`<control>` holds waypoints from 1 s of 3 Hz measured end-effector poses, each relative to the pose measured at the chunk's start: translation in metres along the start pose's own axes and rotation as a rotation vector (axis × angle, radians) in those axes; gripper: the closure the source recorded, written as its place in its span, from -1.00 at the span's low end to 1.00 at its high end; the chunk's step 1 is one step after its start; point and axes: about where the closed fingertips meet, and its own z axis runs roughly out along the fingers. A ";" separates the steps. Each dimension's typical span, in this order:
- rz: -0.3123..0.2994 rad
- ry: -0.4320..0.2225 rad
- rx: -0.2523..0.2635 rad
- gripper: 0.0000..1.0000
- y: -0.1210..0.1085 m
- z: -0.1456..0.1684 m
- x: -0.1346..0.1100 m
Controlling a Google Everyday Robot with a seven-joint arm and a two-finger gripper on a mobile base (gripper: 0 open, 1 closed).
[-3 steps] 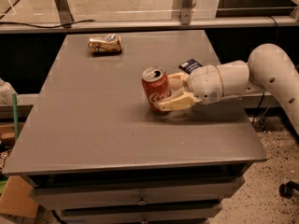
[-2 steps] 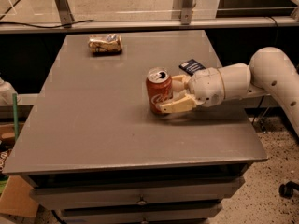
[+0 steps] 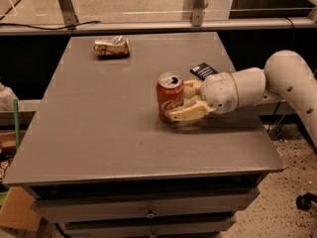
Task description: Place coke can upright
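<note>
The coke can (image 3: 170, 96) is being observed standing upright on the grey surface (image 3: 99, 133), right of centre, with its silver top and the opening being shown upward. Its base appears to be resting on the surface.

The gripper (image 3: 181, 102) is being held low over the surface, reaching in from the right at the end of the white arm (image 3: 292, 78). The jaws are being opened about the coke can. The near tan finger (image 3: 188, 114) is being seen at the lower right side of the can, reaching round toward its front. The far finger (image 3: 191, 87) is being seen only in part, just behind the can's right edge.

A dark blue packet (image 3: 203, 70) is being noted lying flat on the surface just behind the gripper, partly covered by the wrist housing. A tan-and-silver snack packet (image 3: 112, 46) is being noted near the far left corner, well apart from the can. Drawer fronts (image 3: 148, 209) are being seen below the front edge of the surface.
</note>
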 end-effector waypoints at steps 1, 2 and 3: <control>-0.009 -0.011 0.005 -0.68 -0.006 -0.008 0.002; -0.019 -0.026 -0.005 -1.00 -0.012 -0.021 0.007; -0.033 -0.027 -0.086 -1.00 -0.023 -0.055 0.018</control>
